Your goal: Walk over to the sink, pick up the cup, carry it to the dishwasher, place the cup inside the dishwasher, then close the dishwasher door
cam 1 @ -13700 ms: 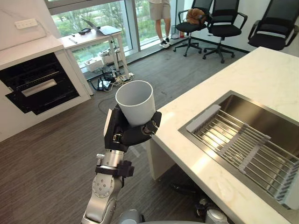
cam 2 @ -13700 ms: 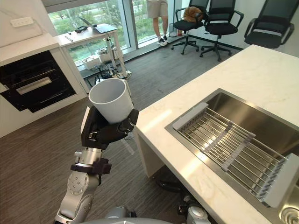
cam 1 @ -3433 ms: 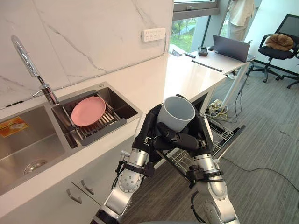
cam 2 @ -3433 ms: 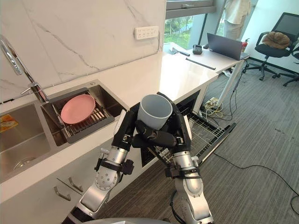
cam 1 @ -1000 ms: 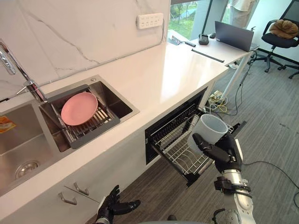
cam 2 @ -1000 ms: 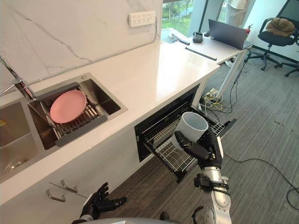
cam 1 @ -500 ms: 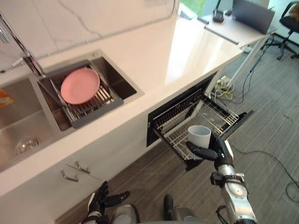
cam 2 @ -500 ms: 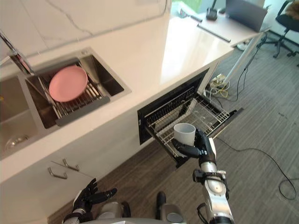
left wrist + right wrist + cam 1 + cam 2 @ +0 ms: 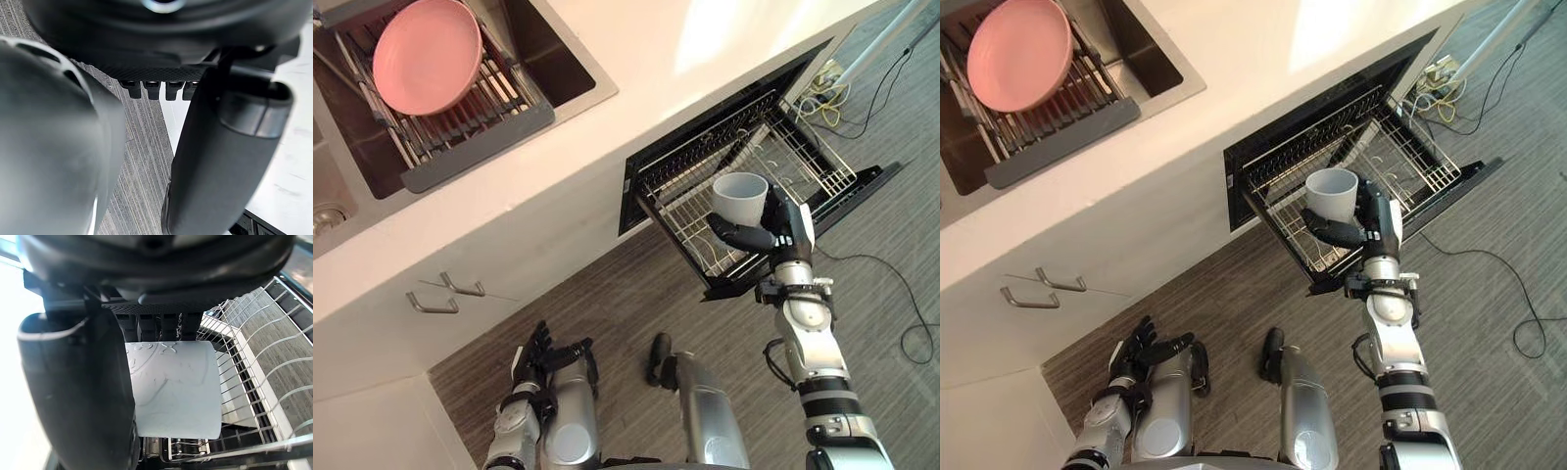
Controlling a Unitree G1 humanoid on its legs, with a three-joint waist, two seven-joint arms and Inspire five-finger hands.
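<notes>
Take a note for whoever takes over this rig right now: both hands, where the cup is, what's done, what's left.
Right robot hand: shut on the cup, held upright over the pulled-out dishwasher rack; whether it touches the wires is unclear.
Left robot hand: open, idle, low near the floor.
Done: cup is at the dishwasher, and the door is open.
Left: set the cup in the rack, release it, close the door.

A pink plate (image 9: 426, 54) rests on a grey drying rack (image 9: 475, 147), above two metal cabinet handles (image 9: 460, 287).
</notes>
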